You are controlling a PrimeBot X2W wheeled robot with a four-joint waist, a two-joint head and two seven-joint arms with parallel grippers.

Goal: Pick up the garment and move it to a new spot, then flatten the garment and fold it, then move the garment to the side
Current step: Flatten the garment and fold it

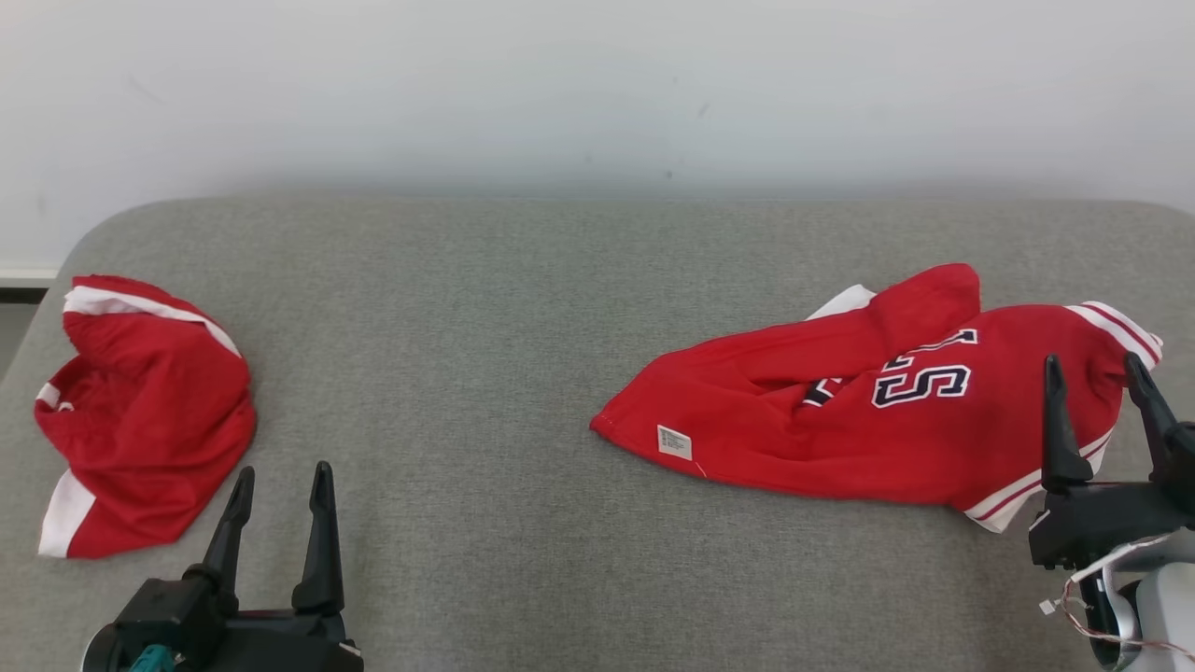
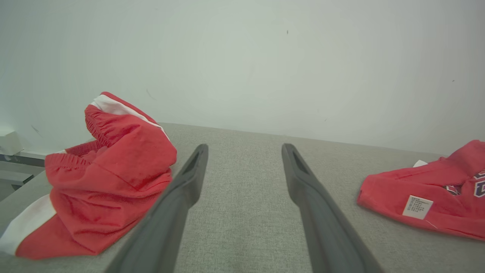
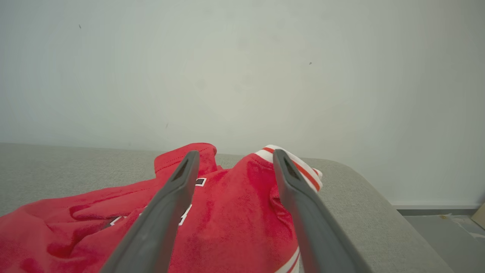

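Grey fabric surface [image 1: 523, 308], red jersey [image 1: 840, 420] (crumpled), red shorts [image 1: 149, 429]

matte black left gripper [image 1: 284, 469], long tapered fingers, teal plug [image 1: 149, 661]; black right gripper [image 1: 1093, 359], white forearm [image 1: 1167, 597], thin red wires [image 1: 1083, 623]

The jersey [image 1: 840, 420] is thin red cloth, soft and creased, nearly matt, with white bands at its edges. A small white label [image 1: 674, 441] lies flat at its hem. Well left of the jersey, the shorts [image 1: 149, 420] are similar red cloth with white bands. Under the jersey, the worktop [image 1: 467, 327] is covered in coarse grey woven cloth, matt. The left end effector [image 1: 283, 469] and right end effector [image 1: 1094, 362] have dark, smooth, matt fingers that look like plastic. Behind the jersey, the wall [image 1: 560, 93] is pale and matt.
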